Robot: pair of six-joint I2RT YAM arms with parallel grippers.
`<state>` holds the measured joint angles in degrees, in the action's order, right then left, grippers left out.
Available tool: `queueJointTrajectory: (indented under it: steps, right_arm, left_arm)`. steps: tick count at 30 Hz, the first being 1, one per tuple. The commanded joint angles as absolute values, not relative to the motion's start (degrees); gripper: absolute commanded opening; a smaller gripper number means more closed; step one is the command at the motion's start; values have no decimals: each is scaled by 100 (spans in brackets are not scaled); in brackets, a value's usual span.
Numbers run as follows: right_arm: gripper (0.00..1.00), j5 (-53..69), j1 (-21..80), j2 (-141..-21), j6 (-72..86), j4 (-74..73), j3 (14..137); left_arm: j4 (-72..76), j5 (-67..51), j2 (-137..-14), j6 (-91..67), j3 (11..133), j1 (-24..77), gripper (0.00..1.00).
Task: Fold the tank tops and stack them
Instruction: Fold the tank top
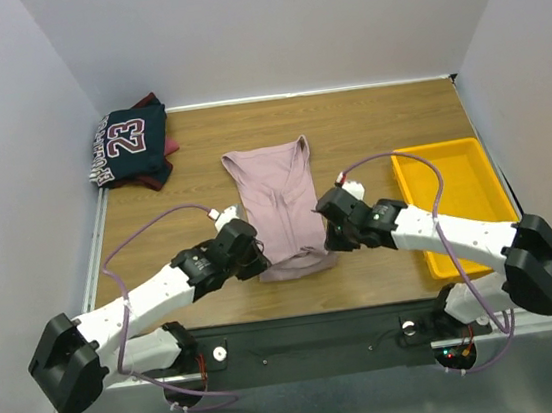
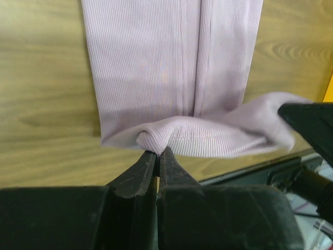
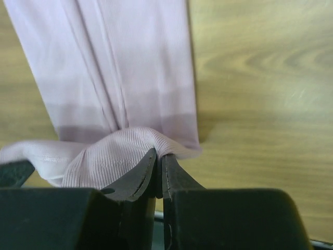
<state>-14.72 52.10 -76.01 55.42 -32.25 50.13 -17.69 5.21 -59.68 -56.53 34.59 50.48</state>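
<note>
The pink tank top (image 1: 278, 206) lies flat on the desk (image 1: 377, 124), roughly at its centre. It is folded lengthwise into a narrow strip, with the neck end toward the far wall and the hem toward the arms. The left gripper (image 2: 157, 154) is closed on the hem at its left corner, with the jaws together and a small pinch of ribbed cloth bunched between the tips. The right gripper (image 3: 159, 157) is likewise clamped on the hem at its right corner. Between the two holds the hem edge is raised off the wood and curls back over the body of the garment; the rest of the cloth rests on the desk. The navy tank top (image 1: 132, 143), number 23 facing up, sits at the far left corner against the wall, well apart from the pink one. The maroon tank top (image 1: 160, 176) lies underneath it, showing only at the edges. A yellow tray (image 1: 466, 193) stands at the right side of the desk, beside the right arm.
</note>
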Motion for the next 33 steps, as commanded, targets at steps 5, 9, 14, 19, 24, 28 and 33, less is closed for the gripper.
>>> queueJointTrajectory:
  steps: [5, 9, 14, 19, 24, 28, 33]
  right_arm:
    - [11, -1652, 4562, -8454, 4571, -2919, 5994]
    - [10, -1503, 4316, -8859, 4395, -2725, 6257]
    - [10, -1380, 4061, -9289, 4166, -2584, 6609]
    - [9, -1205, 3859, -9571, 3982, -2523, 6881]
    - [9, -1081, 3692, -9869, 3841, -2496, 7232]
    - [8, -976, 3560, -10124, 3779, -2487, 7497]
    - [8, -897, 3454, -10432, 3709, -2443, 7778]
  left_arm:
    - [-1433, 738, -6688, -4844, 4236, 4378, 0]
    - [-1248, 624, -6934, -4685, 4394, 4044, 0]
    - [-1151, 510, -7286, -4553, 4658, 3710, 0]
    - [-1064, 431, -7593, -4421, 4912, 3481, 0]
    - [-985, 325, -7848, -4290, 5167, 3218, 0]
    - [-958, 264, -8059, -4201, 5387, 3068, 0]
    - [-888, 176, -8297, -4148, 5537, 2927, 0]
